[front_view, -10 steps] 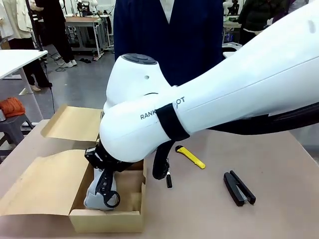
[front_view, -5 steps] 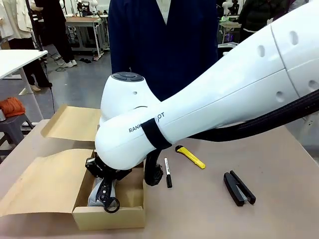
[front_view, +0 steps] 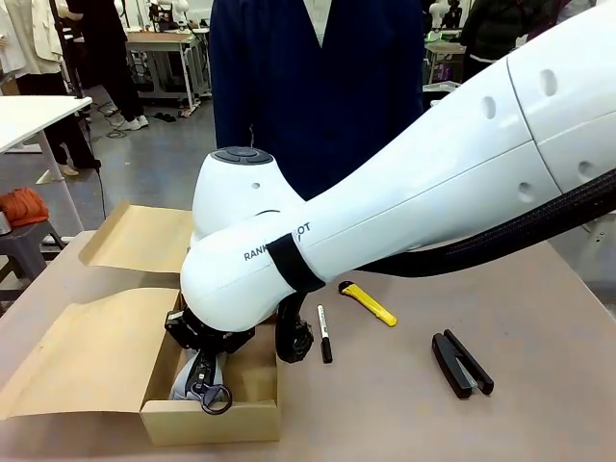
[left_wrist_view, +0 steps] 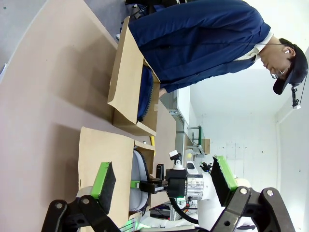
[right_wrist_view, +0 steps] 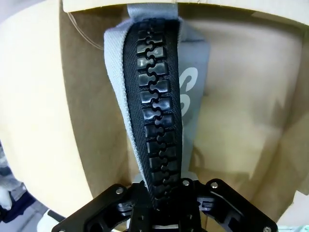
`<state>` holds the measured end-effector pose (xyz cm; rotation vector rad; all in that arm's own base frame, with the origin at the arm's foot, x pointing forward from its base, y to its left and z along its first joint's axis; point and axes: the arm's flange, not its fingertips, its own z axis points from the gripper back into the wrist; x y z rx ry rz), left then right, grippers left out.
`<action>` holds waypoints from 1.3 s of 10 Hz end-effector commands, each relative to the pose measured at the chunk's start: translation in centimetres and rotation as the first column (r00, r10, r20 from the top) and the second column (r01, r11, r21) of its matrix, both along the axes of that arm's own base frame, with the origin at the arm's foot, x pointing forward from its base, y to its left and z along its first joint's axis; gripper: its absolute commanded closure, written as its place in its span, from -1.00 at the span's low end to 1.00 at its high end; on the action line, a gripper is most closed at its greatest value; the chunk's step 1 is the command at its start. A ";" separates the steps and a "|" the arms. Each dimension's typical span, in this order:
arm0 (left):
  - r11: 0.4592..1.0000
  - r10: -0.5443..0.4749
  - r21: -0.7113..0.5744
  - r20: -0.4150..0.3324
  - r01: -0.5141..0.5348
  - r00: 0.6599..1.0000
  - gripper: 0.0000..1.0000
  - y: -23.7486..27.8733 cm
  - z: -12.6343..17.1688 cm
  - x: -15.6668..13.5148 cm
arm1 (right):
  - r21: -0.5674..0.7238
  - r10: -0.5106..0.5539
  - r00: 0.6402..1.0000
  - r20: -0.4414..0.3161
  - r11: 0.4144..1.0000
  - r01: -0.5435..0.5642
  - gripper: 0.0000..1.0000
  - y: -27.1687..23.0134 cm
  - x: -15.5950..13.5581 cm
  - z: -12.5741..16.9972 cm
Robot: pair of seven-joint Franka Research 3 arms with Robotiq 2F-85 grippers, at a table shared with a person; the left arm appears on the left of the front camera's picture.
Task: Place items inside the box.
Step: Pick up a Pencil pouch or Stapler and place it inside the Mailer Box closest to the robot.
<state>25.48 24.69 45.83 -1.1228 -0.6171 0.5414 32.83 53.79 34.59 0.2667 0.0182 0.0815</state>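
The grey zip pouch [right_wrist_view: 149,96] is sitting inside the box [front_view: 212,423] at near left — the right tool [front_view: 206,383] is straddling its zipper, clamped or loosened I cannot tell. Next is calling for full release, then a straight lift out.

We see the big white right arm [front_view: 404,192] lying across the middle of the table [front_view: 558,385] and down into the box [front_view: 212,422]. The grey zip pouch [right_wrist_view: 197,53] takes up room in there. Right of the long black stapler [front_view: 462,363], the table is bare.
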 end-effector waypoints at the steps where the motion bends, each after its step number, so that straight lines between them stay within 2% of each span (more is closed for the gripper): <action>1: 1.000 -0.002 -0.001 0.025 0.002 1.000 -1.00 -0.1 0.0 0.0 | -0.021 0.009 1.000 -0.027 1.000 -0.010 -0.28 0.4 -0.3 0.4; 2: 1.000 -0.002 -0.001 0.025 0.002 1.000 -1.00 -0.1 0.0 0.0 | -0.026 0.017 0.999 -0.034 1.000 -0.018 -0.69 0.4 -0.4 0.5; 3: 1.000 -0.002 -0.001 0.025 0.002 1.000 -1.00 -0.1 0.0 0.0 | -0.030 0.018 0.999 -0.039 0.999 -0.019 -1.00 0.3 -0.4 0.5; 6: 1.000 -0.002 -0.001 0.025 0.002 1.000 -1.00 -0.1 0.0 0.0 | -0.015 0.014 0.999 -0.035 1.000 -0.015 -0.94 -0.2 -0.7 0.9; 7: 1.000 -0.002 -0.001 0.025 0.002 1.000 -1.00 -0.1 0.0 0.0 | -0.004 0.011 0.999 -0.033 1.000 -0.011 -1.00 -0.6 -0.7 1.2; 11: 1.000 -0.002 -0.001 0.025 0.002 1.000 -1.00 -0.1 0.0 0.0 | 0.009 0.000 1.000 -0.030 1.000 0.000 -1.00 -1.4 -0.7 1.7; 13: 1.000 -0.002 -0.001 0.025 0.002 1.000 -1.00 -0.1 0.0 0.0 | 0.057 -0.031 1.000 0.003 0.998 0.031 -1.00 -3.9 -1.1 5.0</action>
